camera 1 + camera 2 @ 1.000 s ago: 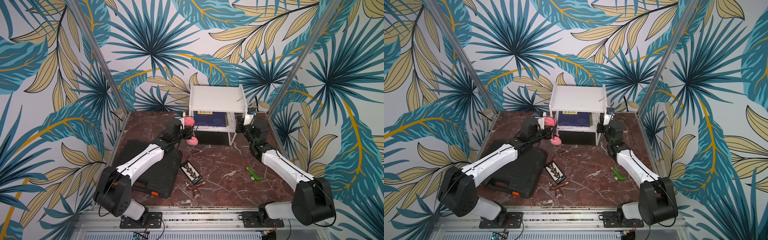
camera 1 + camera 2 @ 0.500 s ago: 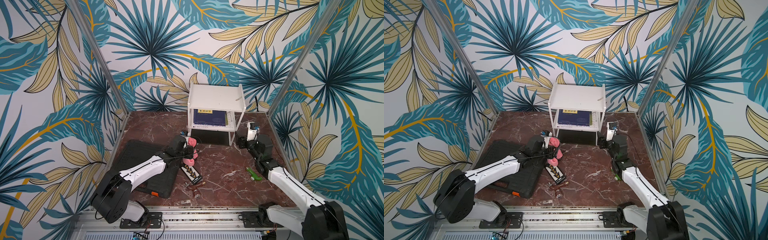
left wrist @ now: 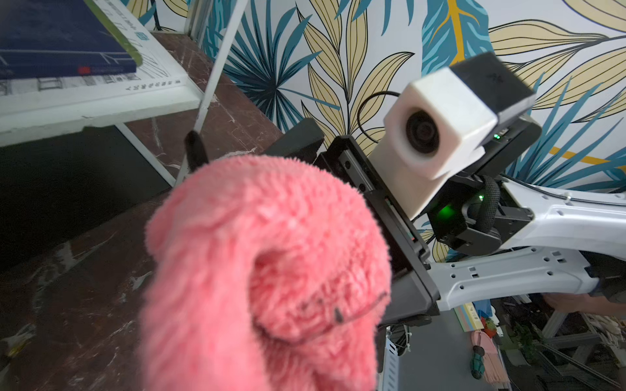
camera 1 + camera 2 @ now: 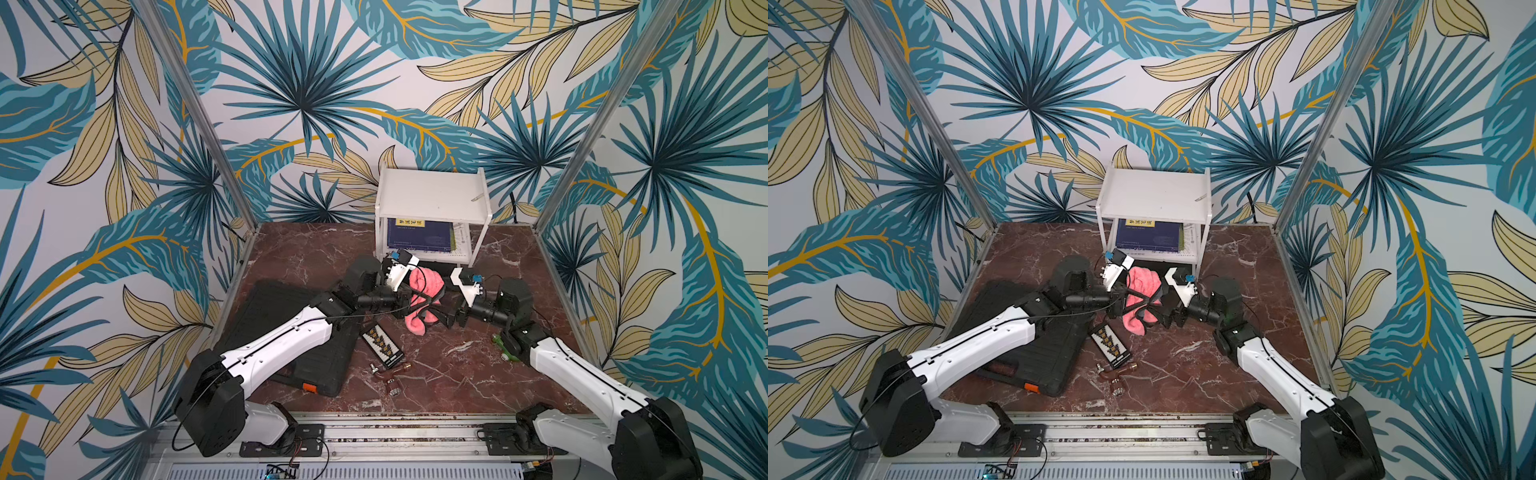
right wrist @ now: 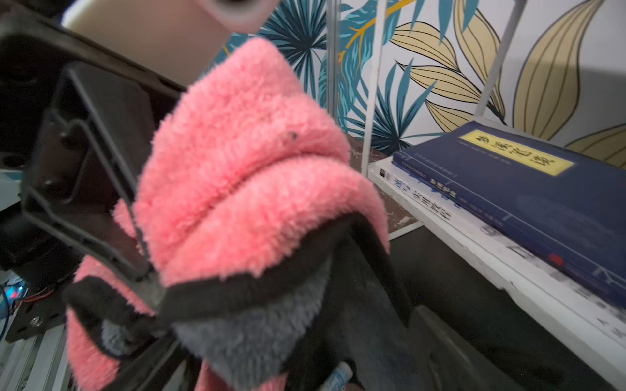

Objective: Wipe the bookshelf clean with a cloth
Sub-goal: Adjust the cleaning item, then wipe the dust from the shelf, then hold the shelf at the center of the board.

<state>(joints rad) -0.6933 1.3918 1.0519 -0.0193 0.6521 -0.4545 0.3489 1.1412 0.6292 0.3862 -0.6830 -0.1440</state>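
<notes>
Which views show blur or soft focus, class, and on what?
Left wrist view: the cloth looms close, its near fluff soft. Right wrist view: the books smear where nearest the lens. Both top views: even light, crisp.

The blue book (image 5: 542,210) on the far bookshelf's (image 4: 432,195) lower tier carries a yellow label (image 5: 516,156) with dark Chinese characters, too blurred to read.
</notes>
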